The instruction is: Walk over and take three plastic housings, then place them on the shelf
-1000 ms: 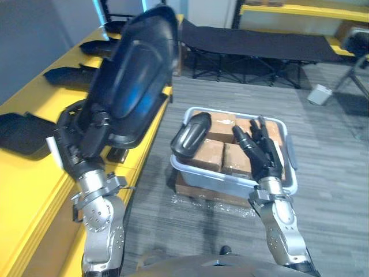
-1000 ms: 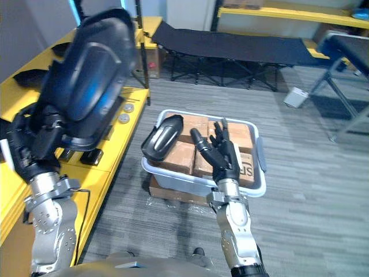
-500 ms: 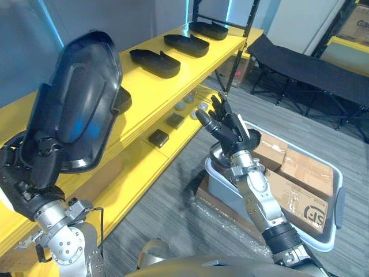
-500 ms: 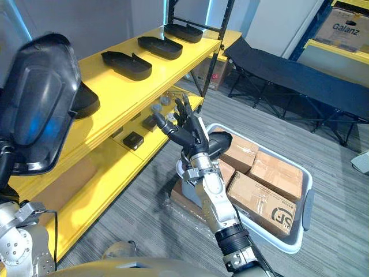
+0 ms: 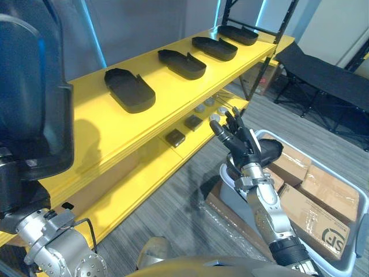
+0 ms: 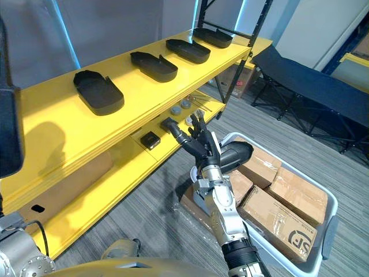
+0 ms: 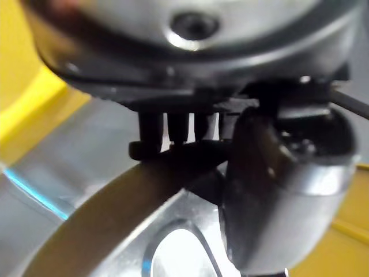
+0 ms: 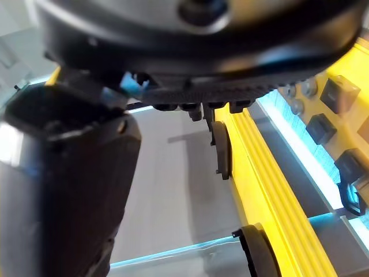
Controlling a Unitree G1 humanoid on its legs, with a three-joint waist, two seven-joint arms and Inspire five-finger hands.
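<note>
A big black plastic housing (image 5: 31,86) stands upright at the far left, and my left hand (image 5: 14,193) is shut on its lower edge. In the left wrist view its fingers (image 7: 173,124) hook over the housing's dark rim (image 7: 173,153). Several more black housings lie in a row on the yellow shelf (image 5: 86,133); the nearest (image 5: 130,89) is beside the one I hold. My right hand (image 5: 239,141) hangs open and empty in front of the shelf, fingers spread. Behind it, one more housing (image 5: 268,151) rests in a white bin (image 6: 328,231).
Cardboard boxes (image 5: 323,213) fill the bin at the lower right. The lower shelf board carries small dark blocks (image 5: 174,137) and round silver parts (image 5: 207,105). A black folding cot (image 5: 328,81) stands at the back right. Grey carpet (image 5: 173,213) lies between shelf and bin.
The camera has swung further toward the shelf, so the held housing now sits at the picture's left edge. My left hand keeps its hold; my right hand stays open.
</note>
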